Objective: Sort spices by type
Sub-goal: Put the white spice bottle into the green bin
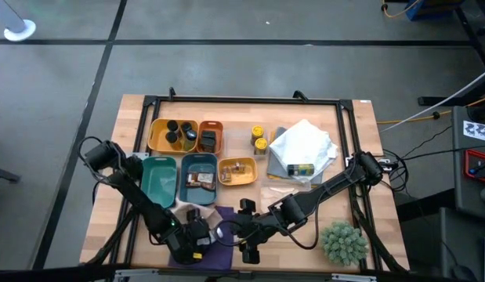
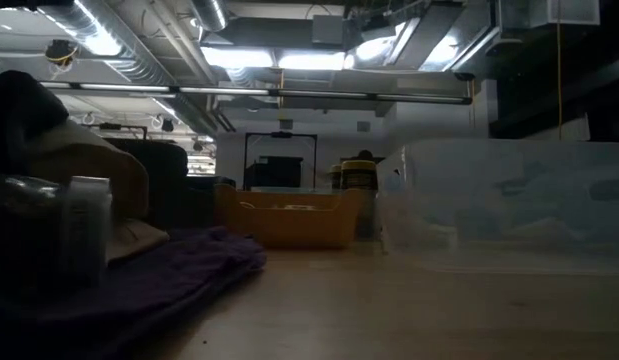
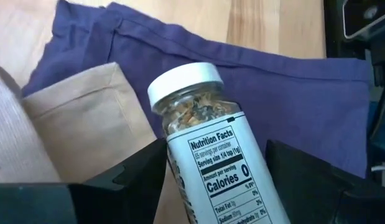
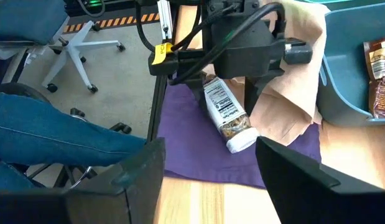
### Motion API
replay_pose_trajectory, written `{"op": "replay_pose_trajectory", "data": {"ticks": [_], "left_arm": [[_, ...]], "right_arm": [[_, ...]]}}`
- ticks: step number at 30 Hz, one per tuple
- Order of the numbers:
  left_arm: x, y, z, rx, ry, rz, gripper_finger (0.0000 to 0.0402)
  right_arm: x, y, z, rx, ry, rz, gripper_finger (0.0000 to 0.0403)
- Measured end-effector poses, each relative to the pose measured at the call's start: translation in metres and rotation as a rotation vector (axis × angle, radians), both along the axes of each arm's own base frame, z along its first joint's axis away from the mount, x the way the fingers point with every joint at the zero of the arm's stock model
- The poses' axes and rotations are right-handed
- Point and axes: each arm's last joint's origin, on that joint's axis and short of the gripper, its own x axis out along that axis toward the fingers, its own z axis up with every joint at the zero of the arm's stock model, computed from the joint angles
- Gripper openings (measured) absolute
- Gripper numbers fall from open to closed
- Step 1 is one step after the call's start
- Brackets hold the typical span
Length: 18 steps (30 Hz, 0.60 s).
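Left wrist view: jar [image 3: 208,146] between fingers [image 3: 127,180] of left gripper [image 3: 211,186], not yet grasped, over purple cloth [image 3: 292,68]. Likely light, rigid, slick-walled; hold mid-body, not white cap [image 3: 185,81]. Farther: right gripper [image 4: 208,168] released, empty, facing jar.

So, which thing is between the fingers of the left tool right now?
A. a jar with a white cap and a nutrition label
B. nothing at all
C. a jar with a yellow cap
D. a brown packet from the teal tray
A: in the left wrist view the white-capped jar sits between the left tool's dark fingers, over the purple cloth; the right wrist view shows the same.
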Motion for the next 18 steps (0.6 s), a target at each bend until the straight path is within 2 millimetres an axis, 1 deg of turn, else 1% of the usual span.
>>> {"op": "replay_pose_trajectory", "data": {"ticks": [9,12,15,18], "left_arm": [[-0.0035,0.0000,-0.0031,0.001,0.068,-0.065,0.0255],[-0.0061,0.0026,-0.0052,0.030,0.102,-0.066,0.0254],[-0.0076,0.0044,-0.0065,0.039,0.123,-0.050,0.0240],[-0.0077,0.0046,-0.0067,0.036,0.123,-0.039,0.0211]], "right_arm": [[0.0000,0.0000,0.0000,0.000,0.000,0.000,0.0250],[0.0000,0.0000,0.0000,0.000,0.000,0.000,0.0250],[0.0000,0.0000,0.0000,0.000,0.000,0.000,0.0250],[0.0000,0.0000,0.0000,0.000,0.000,0.000,0.0250]]}}
